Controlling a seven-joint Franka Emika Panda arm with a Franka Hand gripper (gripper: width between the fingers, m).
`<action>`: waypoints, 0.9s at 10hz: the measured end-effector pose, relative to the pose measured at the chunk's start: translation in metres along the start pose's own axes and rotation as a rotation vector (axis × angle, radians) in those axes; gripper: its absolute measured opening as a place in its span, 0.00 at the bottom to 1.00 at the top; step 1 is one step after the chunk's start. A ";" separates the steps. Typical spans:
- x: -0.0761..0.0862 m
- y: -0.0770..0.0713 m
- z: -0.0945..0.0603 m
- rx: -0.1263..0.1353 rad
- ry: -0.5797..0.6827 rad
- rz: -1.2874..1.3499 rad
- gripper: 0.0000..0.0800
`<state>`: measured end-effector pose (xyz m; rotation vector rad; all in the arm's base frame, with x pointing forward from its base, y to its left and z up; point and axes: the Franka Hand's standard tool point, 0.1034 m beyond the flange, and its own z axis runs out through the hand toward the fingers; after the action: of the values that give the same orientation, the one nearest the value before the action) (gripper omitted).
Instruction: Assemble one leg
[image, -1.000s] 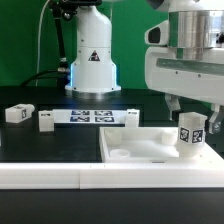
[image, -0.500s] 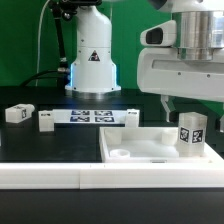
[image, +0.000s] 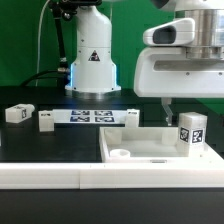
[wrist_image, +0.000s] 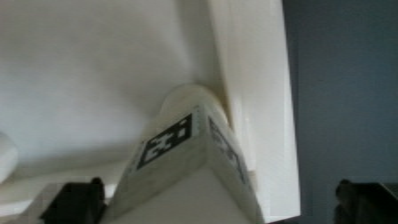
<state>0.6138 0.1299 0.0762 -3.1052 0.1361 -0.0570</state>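
One leg (image: 191, 132), a small white block with marker tags, stands upright in the corner of the large white panel (image: 140, 146) on the exterior view's right. My gripper (image: 190, 103) hangs just above it, open, not touching it. In the wrist view the leg (wrist_image: 187, 150) lies between my two dark fingertips (wrist_image: 75, 200), which stand wide apart on either side of it. The gripper (wrist_image: 219, 205) holds nothing. The panel (wrist_image: 89, 70) fills much of the wrist view.
Three more loose legs lie on the black table: one at the exterior view's left (image: 18, 114), one beside it (image: 46, 121), one near the middle (image: 130, 117). The marker board (image: 90, 115) lies behind them. The robot base (image: 92, 60) stands at the back.
My gripper has opened wider above the leg. The leg stays standing on the panel.
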 end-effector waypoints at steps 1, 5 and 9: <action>0.000 0.000 0.000 -0.002 -0.001 -0.086 0.81; 0.001 0.005 0.000 -0.002 -0.003 -0.359 0.81; 0.001 0.007 0.001 -0.003 -0.003 -0.356 0.50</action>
<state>0.6139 0.1230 0.0751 -3.0901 -0.4165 -0.0605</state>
